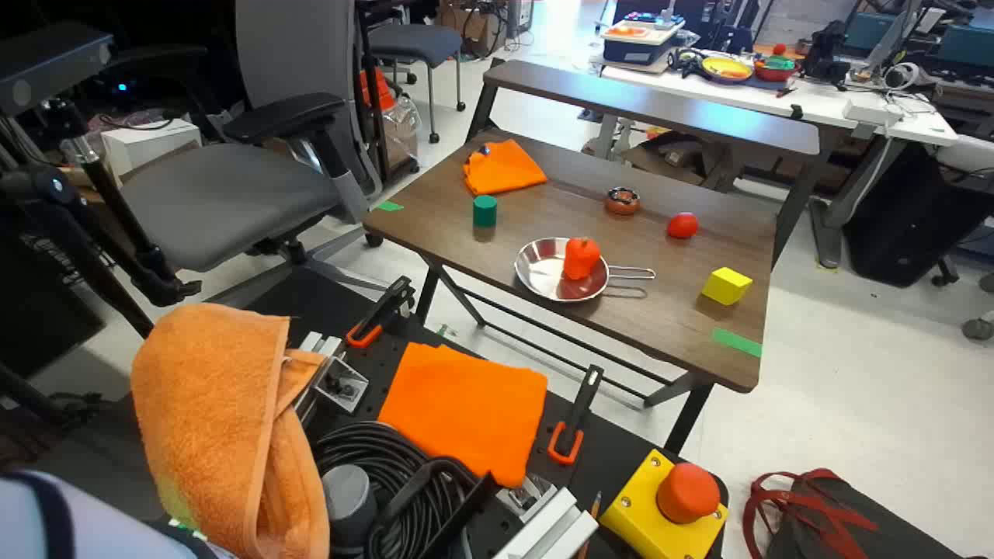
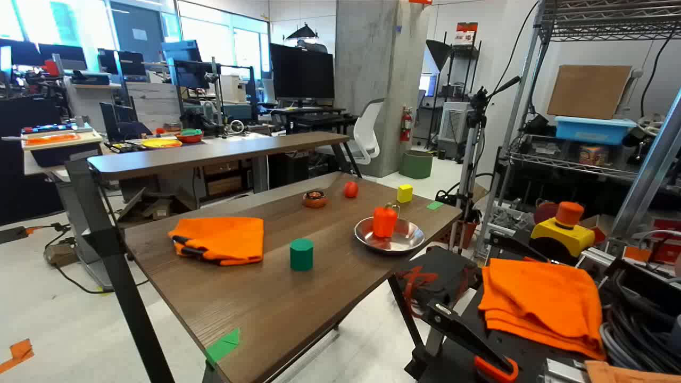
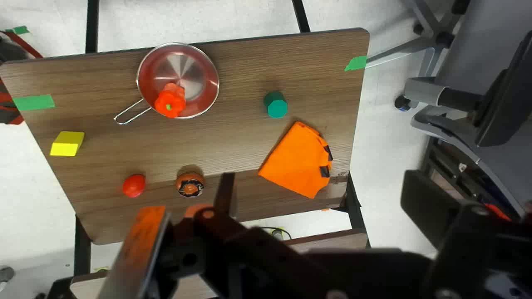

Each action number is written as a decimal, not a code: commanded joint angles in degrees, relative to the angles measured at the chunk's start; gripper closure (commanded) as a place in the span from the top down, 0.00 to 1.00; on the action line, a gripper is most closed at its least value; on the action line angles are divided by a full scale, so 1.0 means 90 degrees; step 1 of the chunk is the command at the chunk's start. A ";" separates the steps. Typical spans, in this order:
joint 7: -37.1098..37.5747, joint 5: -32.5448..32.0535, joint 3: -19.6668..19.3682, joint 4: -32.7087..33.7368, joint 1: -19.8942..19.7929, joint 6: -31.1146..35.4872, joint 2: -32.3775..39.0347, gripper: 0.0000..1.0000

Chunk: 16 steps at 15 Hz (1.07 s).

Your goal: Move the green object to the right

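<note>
End effector [image 3: 322,199]: jaws parted | green cylinder [image 3: 276,105]: upright, below, well apart

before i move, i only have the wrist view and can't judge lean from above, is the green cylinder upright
observer: Yes, seen side-on in both exterior views, the green cylinder stands upright on the table.
operator: what's beside the table, outside my picture
observer: A black platform holding a yellow box with a red button, in both exterior views.
operator: anything else on it
observer: Yes, an orange cloth lies on it too, in an exterior view.
</note>
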 commanded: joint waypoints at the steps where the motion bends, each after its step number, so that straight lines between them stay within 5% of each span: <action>1: -0.0015 0.0017 0.0023 0.0010 -0.0030 -0.0014 0.0001 1.00; 11: 0.0084 -0.0018 0.0060 0.0038 -0.0077 0.0031 0.0073 1.00; 16: 0.0928 -0.0534 0.0527 0.0625 -0.0342 0.0050 0.1149 1.00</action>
